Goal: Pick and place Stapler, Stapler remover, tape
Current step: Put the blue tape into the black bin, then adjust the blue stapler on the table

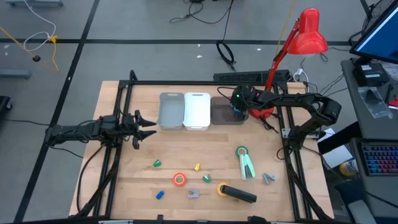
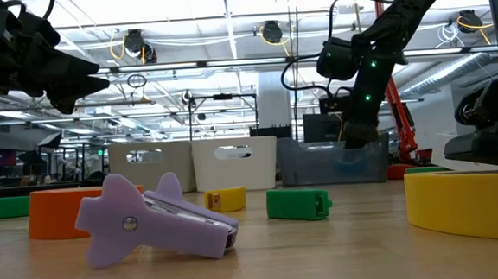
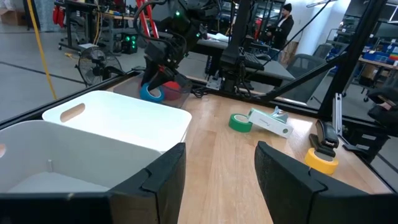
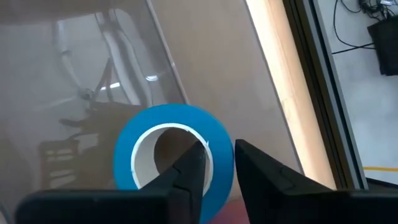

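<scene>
Right wrist view: right gripper (image 4: pixel 217 171) is down inside the clear bin (image 4: pixel 93 74), its fingers straddling the wall of the blue tape roll (image 4: pixel 168 146) — one finger in the core, the other outside. A thin gap shows beside the rim, so the pinch looks to be loosening; judged as the drop-off, with the roll resting on the bin floor.

High view, clock directions from table centre: clear bin (image 1: pixel 225 112) at 1 o'clock, last in a row with the white bin (image 1: pixel 197 111) and grey bin (image 1: pixel 171 111) at 12. Sorting by type seems the reason for three bins.

Left gripper (image 1: pixel 144 126) waits at 9 o'clock, fingers spread, nothing between them.

Not yet binned, toward 5–6 o'clock: green tape roll (image 1: pixel 241 151) touching the green stapler (image 1: pixel 247 167), orange tape roll (image 1: pixel 180 179), yellow tape roll (image 1: pixel 222 189) against the black stapler (image 1: pixel 240 195), and two staple removers (image 1: pixel 268 178), one grey and one lavender. Small coloured blocks (image 1: pixel 158 163) lie scattered nearby.
</scene>
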Robot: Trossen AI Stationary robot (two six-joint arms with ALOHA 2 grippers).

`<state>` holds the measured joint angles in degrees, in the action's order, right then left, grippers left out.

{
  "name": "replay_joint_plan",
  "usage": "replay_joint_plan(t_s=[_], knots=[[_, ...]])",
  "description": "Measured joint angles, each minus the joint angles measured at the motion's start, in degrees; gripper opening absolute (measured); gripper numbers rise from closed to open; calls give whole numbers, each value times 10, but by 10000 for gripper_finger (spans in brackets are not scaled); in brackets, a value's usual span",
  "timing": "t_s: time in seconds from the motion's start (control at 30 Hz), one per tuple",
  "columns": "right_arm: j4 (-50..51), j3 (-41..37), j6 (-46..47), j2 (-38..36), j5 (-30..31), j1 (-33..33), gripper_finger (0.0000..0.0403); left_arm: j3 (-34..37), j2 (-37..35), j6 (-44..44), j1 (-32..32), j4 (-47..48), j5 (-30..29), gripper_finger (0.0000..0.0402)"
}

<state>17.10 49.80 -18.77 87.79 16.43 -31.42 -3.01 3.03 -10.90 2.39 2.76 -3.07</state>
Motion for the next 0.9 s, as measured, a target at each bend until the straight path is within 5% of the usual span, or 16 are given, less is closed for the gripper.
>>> replay_joint_plan(t_s=[0.53,0.9], knots=[[-31,0,-5,0,1,0,149,0,0,0,0,0,0,191],[-24,0,-17,0,0,51,157,0,0,0,0,0,0,191]])
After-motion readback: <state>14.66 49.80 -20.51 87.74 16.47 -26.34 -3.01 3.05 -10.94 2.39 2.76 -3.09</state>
